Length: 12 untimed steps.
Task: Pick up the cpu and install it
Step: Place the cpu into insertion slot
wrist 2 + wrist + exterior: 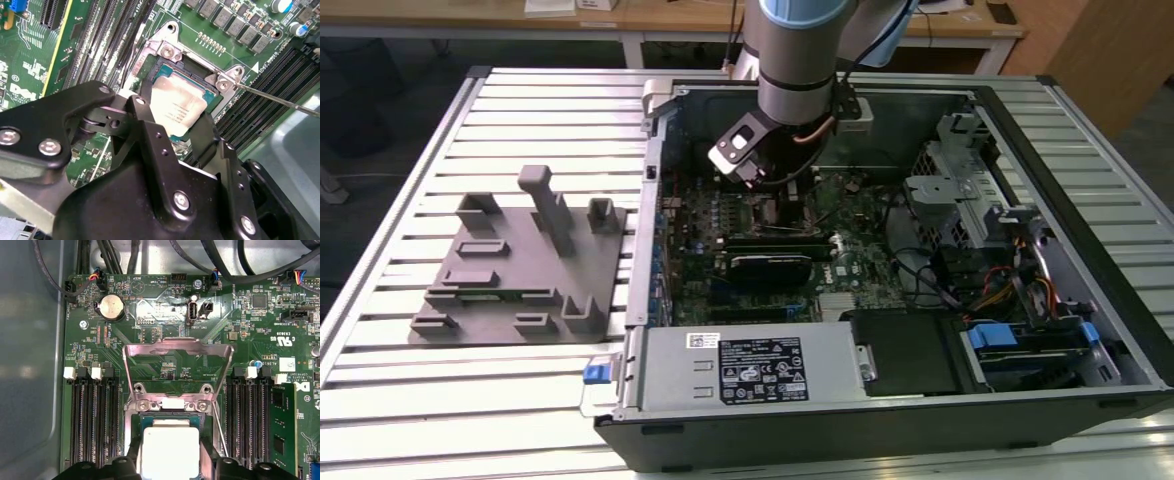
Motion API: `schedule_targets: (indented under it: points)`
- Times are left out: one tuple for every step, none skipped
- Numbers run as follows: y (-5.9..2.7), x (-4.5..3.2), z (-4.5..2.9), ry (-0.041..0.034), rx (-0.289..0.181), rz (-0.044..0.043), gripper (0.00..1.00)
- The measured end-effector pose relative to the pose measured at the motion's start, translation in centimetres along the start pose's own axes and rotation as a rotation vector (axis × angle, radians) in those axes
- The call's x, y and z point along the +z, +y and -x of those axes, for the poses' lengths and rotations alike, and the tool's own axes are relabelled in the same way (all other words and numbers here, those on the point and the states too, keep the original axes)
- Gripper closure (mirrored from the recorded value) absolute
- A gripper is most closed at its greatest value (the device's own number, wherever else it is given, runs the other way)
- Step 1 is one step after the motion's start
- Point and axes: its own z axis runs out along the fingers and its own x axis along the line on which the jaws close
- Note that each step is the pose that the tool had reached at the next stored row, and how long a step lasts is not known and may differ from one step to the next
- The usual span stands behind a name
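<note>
The cpu (pixel 176 99), a flat square chip with a silver-grey top, lies level in the motherboard socket (pixel 165 67) inside the open computer case (pixel 1067 160). My gripper (pixel 176 114) reaches down over it, a black finger beside each of two opposite edges, but it is part open, not shut on the chip. In the first wrist view the cpu (pixel 170 447) sits between the same black fingers (pixel 134 462), gripper (pixel 171 465). The socket's metal load plate (pixel 177 347) stands flipped open. In the exterior view the gripper (pixel 767 188) hangs low over the board.
A thin metal lever (pixel 280 100) juts out beside the socket. Empty memory slots (pixel 92 420) flank it, with one fitted memory stick (pixel 282 425). A grey parts fixture (pixel 520 260) lies at the exterior view's left. The power supply (pixel 747 365) and cables (pixel 961 285) fill the case.
</note>
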Motion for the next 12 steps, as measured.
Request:
schedule_targets:
  points:
    - [0.00,0.00,0.00,0.0001,0.000,0.0000,0.40]
    - [0.00,0.00,0.00,0.0001,0.000,0.0001,0.46]
    - [0.00,0.00,0.00,0.0002,0.000,0.0001,0.46]
    - [0.00,0.00,0.00,0.0002,0.000,0.0001,0.46]
    - [0.00,0.00,0.00,0.0002,0.000,0.0001,0.46]
    - [0.00,0.00,-0.01,0.0003,0.000,0.0002,0.46]
    - [0.00,0.00,-0.01,0.0003,0.000,0.0002,0.46]
    - [0.00,0.00,-0.01,0.0003,0.000,0.0002,0.46]
    - [0.00,0.00,0.00,-0.0001,0.000,0.0002,0.46]
    - [0.01,0.00,-0.01,-0.0001,0.000,0.0002,0.46]
    - [0.00,0.00,-0.01,-0.0002,0.000,0.0002,0.46]
    - [0.00,0.00,-0.01,-0.0003,0.000,0.0002,0.46]
